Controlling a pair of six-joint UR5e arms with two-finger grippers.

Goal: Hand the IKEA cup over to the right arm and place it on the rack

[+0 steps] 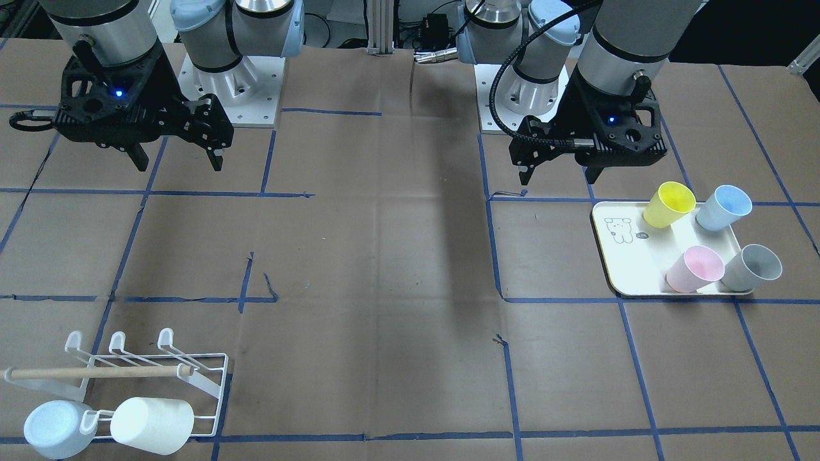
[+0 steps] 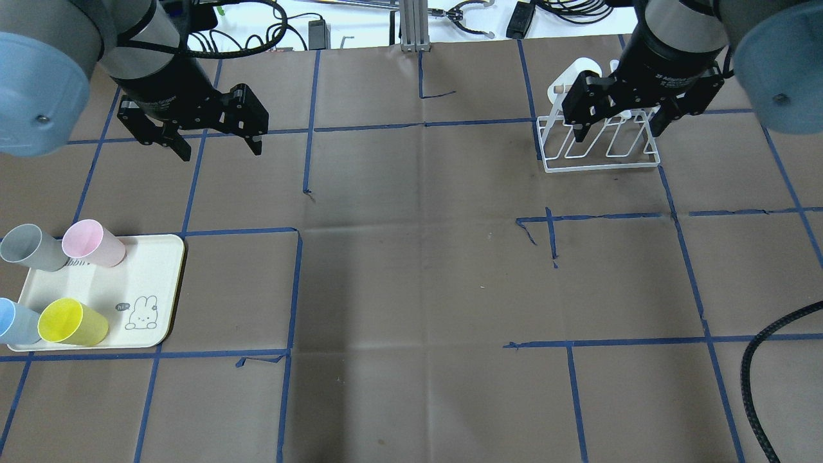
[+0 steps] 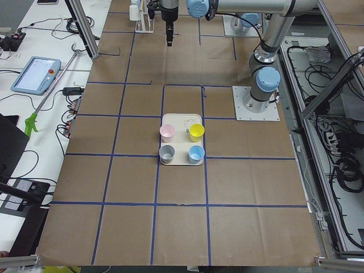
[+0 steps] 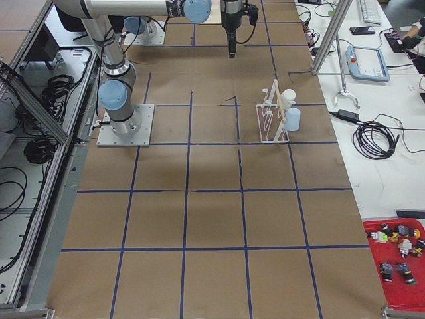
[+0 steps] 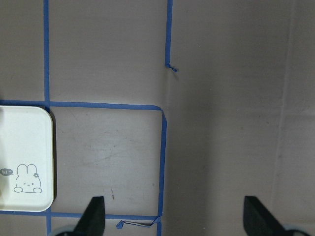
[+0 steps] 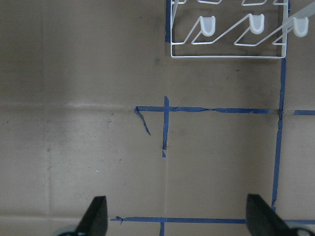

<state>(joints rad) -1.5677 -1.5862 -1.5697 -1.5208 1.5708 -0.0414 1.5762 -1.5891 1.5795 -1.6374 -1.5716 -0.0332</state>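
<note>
Hovering with left gripper (image 2: 222,153) and right gripper (image 2: 618,134) both spread empty; we risk knocking neighbouring cups (image 2: 72,323) on the tray (image 2: 151,270) during pickup.

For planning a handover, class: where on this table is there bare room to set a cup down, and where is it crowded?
The middle of the table, between the tray and the rack, is bare. The tray's rabbit-print side is free; four cups crowd its outer side. The rack's row away from the robot holds two cups; its other row is empty.
</note>
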